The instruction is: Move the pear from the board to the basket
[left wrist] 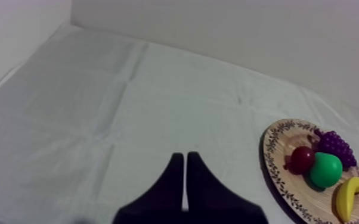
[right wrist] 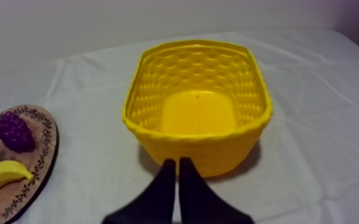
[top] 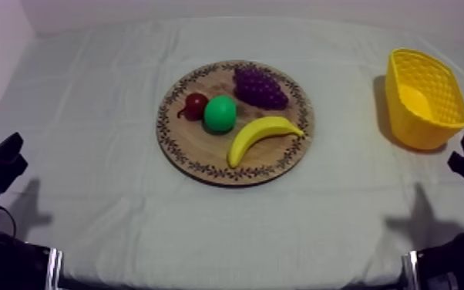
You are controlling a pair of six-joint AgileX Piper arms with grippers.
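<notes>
Top view: the pear (top: 220,113) lies on the wooden board (top: 204,163), beside the small red fruit (top: 196,105).

Left wrist view: my left gripper (left wrist: 185,164) is pressed together, with the pear well beyond its tips.

Right wrist view: my right gripper (right wrist: 177,168) is pressed together too, with the yellow basket (right wrist: 206,149) just ahead — I should spread the fingers first, then descend squarely over the pear.

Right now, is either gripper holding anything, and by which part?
Nothing is held. The black-fingered left gripper and right gripper are both shut on nothing; the green toy pear lies on the round, pattern-rimmed wooden board.
</notes>
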